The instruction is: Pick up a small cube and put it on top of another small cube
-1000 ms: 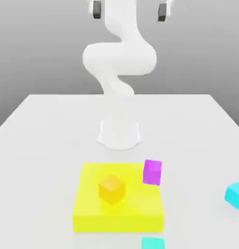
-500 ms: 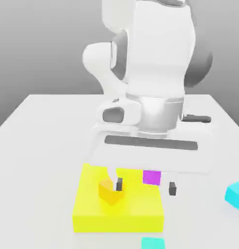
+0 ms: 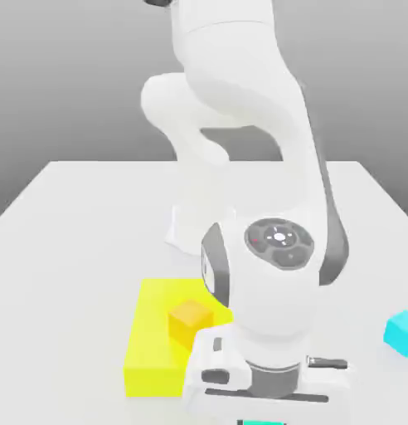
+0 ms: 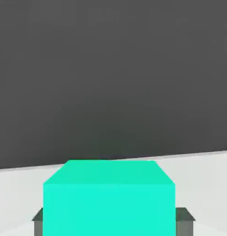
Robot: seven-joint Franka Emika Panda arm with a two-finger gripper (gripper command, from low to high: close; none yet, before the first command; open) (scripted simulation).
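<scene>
A teal cube (image 4: pixel 108 198) sits between my gripper's (image 4: pixel 110 223) two dark fingers (image 4: pixel 39 220), which press on both of its sides, so the gripper is shut on it. In the exterior view the hand (image 3: pixel 269 383) hangs low at the near edge of the table, and a sliver of the teal cube (image 3: pixel 261 422) peeks out under it. An orange cube (image 3: pixel 189 319) rests on a flat yellow block (image 3: pixel 149 344) just to the exterior view's left of the hand. A cyan cube (image 3: pixel 401 332) lies on the table at the exterior view's right.
The white table (image 3: pixel 75 232) stretches back to the arm's base (image 3: pixel 184 231). The bent arm (image 3: pixel 274 249) covers the middle and near right of the table. Bare table lies to the exterior view's left of the yellow block.
The arm swung down from high up, passed over the yellow block and came to the near edge. The gripper went from open to shut on the teal cube. The arm now hides the magenta cube.
</scene>
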